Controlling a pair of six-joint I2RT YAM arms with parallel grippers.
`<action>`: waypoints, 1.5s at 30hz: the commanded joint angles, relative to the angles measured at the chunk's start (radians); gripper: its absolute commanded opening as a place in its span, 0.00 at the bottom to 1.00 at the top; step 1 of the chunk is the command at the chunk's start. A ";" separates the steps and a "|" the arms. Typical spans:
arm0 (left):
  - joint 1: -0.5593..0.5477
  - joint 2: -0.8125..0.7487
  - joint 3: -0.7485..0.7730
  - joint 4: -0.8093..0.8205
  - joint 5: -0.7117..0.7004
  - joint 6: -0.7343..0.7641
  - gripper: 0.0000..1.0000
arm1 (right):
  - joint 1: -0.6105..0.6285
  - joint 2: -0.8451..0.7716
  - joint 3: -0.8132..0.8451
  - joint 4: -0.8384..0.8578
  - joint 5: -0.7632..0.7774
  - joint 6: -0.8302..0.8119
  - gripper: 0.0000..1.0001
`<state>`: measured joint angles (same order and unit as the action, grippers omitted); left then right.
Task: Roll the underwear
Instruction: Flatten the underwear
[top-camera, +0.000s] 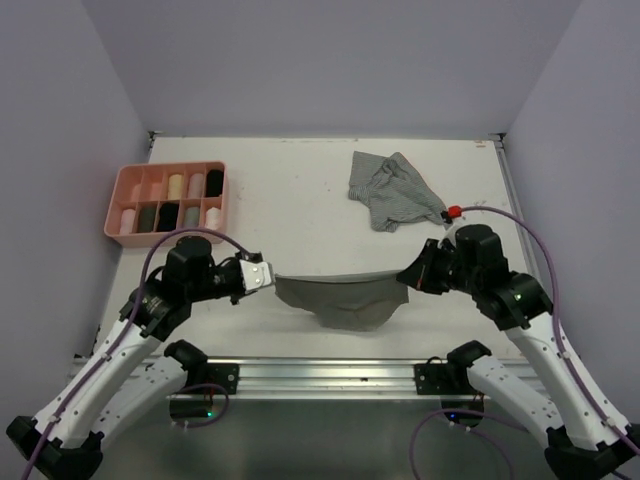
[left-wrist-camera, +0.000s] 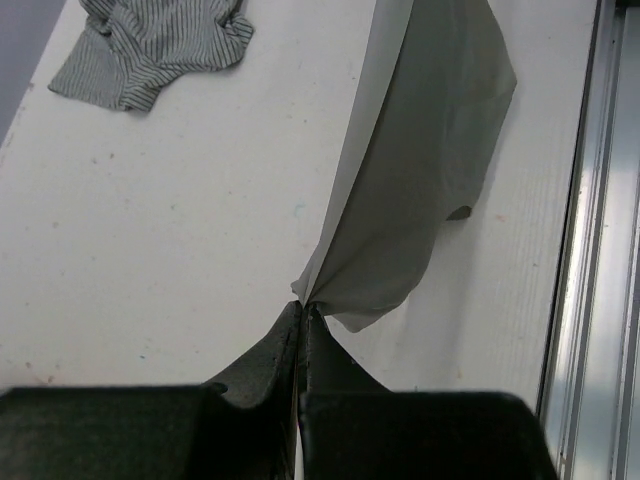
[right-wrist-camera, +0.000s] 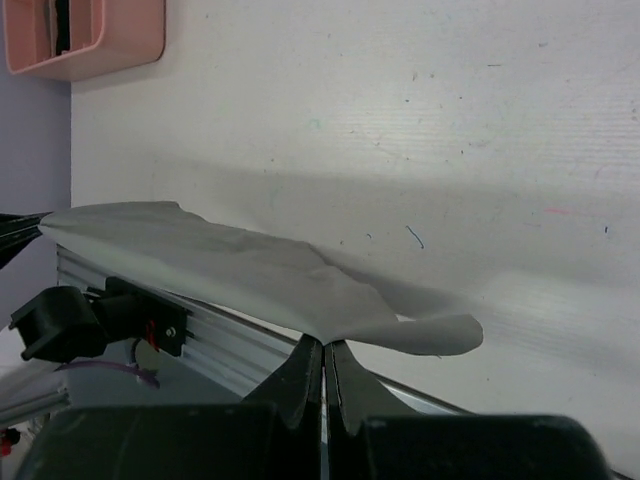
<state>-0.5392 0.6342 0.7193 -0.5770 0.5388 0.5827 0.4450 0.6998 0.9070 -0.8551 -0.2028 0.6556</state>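
Left gripper (top-camera: 272, 280) pinching grey underwear (top-camera: 345, 300) corner, right gripper (top-camera: 405, 275) opposite corner

You have a pink tray (top-camera: 168, 167) at the far left of the white table (top-camera: 300, 210), divided into two rows of small compartments; one corner of it also shows in the right wrist view. Along the table's near edge runs an aluminium rail (top-camera: 330, 375), and plain lilac walls (top-camera: 330, 60) close the table in on three sides
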 joint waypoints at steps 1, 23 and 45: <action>0.002 0.062 0.031 0.009 0.013 -0.075 0.00 | 0.003 0.116 -0.005 0.034 -0.049 0.012 0.00; 0.172 1.116 0.486 0.456 -0.336 -0.288 0.49 | -0.226 1.038 0.406 0.314 0.042 -0.128 0.52; 0.176 0.867 0.153 0.460 0.150 -0.405 0.45 | -0.140 0.877 0.000 0.407 0.014 -0.175 0.15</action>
<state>-0.3542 1.4582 0.8402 -0.2279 0.6323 0.2501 0.3080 1.5738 0.9150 -0.5438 -0.2245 0.4557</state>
